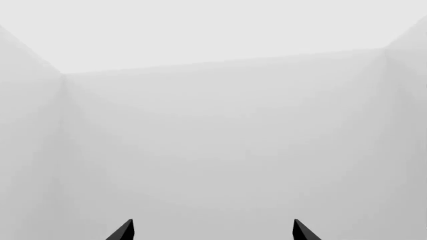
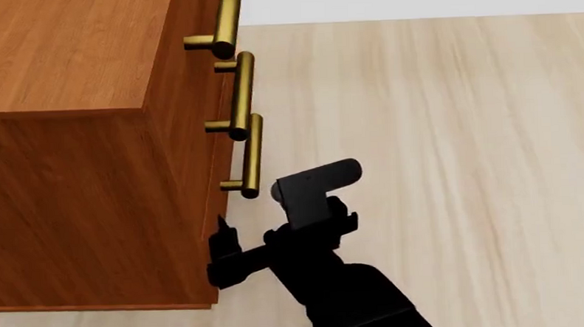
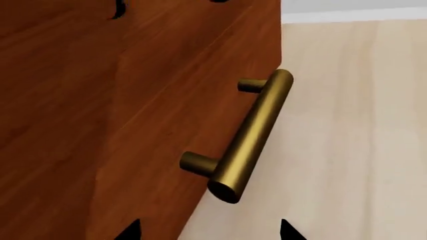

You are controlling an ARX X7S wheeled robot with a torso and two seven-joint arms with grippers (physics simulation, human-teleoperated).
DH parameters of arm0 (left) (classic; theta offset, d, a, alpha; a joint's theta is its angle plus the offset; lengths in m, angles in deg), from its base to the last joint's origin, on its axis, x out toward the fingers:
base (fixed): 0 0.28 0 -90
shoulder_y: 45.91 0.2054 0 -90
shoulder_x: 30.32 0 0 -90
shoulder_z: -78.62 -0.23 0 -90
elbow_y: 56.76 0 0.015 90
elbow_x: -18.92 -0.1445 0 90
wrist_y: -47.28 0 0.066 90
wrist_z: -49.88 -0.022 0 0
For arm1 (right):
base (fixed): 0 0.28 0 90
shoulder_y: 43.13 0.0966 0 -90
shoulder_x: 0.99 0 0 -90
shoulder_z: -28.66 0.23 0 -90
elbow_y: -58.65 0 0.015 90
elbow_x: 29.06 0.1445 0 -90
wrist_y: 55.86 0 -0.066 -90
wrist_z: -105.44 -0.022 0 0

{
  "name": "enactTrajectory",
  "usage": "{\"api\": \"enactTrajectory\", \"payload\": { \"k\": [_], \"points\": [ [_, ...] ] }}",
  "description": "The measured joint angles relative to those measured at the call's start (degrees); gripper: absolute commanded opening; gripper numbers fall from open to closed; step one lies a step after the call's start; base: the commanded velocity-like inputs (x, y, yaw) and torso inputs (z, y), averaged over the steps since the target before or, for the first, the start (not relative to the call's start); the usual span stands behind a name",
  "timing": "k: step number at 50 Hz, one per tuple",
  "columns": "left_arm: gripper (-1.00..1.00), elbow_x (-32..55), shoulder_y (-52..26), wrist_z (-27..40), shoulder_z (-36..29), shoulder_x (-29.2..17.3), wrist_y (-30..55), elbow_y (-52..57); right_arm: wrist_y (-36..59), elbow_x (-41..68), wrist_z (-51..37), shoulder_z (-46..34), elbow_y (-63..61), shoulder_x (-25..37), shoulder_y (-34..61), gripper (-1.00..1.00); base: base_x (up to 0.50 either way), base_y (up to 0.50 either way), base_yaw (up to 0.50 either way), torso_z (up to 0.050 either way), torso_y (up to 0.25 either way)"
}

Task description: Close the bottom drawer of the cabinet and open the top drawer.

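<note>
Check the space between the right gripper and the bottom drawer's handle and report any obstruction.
Nothing visible blocks it. The right gripper is open, with the bottom drawer and its brass handle just ahead across bare floor. The cabinet is right beside the gripper.

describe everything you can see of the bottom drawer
The bottom drawer is the lowest of three in the reddish-brown wood-grain cabinet. Its brass bar handle stands off the front on two short posts. The front looks flush with the drawers above, so seemingly shut. The right hand is close below the handle, not gripping it.
</note>
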Motion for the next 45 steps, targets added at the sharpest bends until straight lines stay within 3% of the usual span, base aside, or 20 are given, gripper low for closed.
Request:
{"api": "enactTrajectory", "payload": {
  "k": [29,45],
  "points": [
    [1.00,0.15,-1.20,0.72,-1.71,0.27,-0.37,-0.41,-2.07,1.22,-14.77,1.92,-30.88,18.98,-2.34,1.00,0.00,0.00,0.00,0.000,0.000],
    [1.00,0.47,-2.04,1.18,-2.27,0.22,-0.38,-0.45,-5.16,7.13,-17.09,6.93,-42.39,26.88,-5.20,1.00,0.00,0.00,0.00,0.000,0.000]
  ]
}}
